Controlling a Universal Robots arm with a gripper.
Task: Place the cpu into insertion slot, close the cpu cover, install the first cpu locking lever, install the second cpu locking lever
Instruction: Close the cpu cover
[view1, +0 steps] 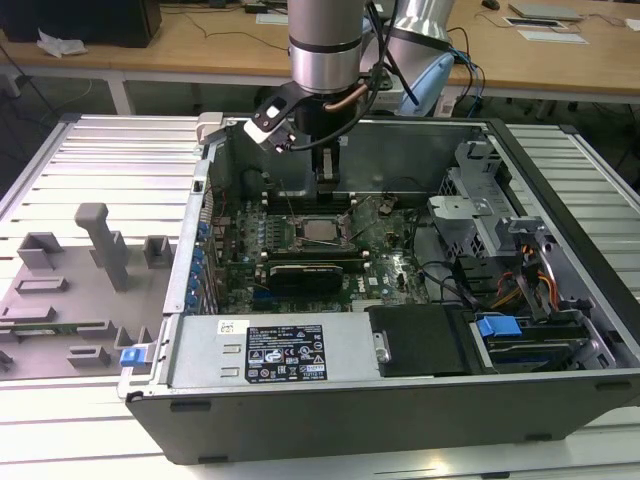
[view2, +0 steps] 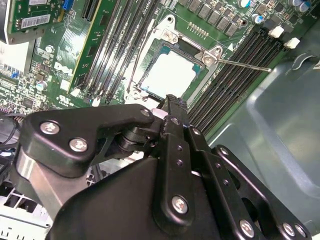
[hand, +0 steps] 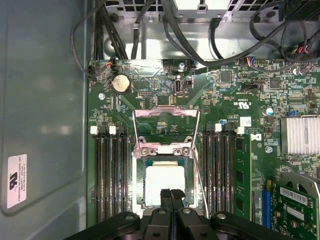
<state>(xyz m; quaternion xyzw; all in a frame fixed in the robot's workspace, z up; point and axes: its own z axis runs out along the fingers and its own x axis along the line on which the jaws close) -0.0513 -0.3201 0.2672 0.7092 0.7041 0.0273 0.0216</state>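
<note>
The cpu (hand: 162, 183) lies flat in the insertion slot (hand: 140, 172) on the green board, its pale metal top showing in both wrist views (view2: 171, 75) and in the exterior view (view1: 321, 232). The cpu cover (hand: 165, 110) stands swung open on the far side of the slot, its cut-out centre showing the board behind. A thin locking lever (view2: 245, 65) sticks out free beside the slot. My gripper (hand: 171, 194) hovers just above the chip's near edge, fingers shut together and holding nothing.
Long black memory slots (hand: 110, 175) flank the socket on both sides. The metal case wall (hand: 45, 100) is close on one side, with cables (hand: 150, 25) and a drive cage (view1: 480, 200) nearby. A grey parts fixture (view1: 70, 290) lies outside the case, on the exterior view's left.
</note>
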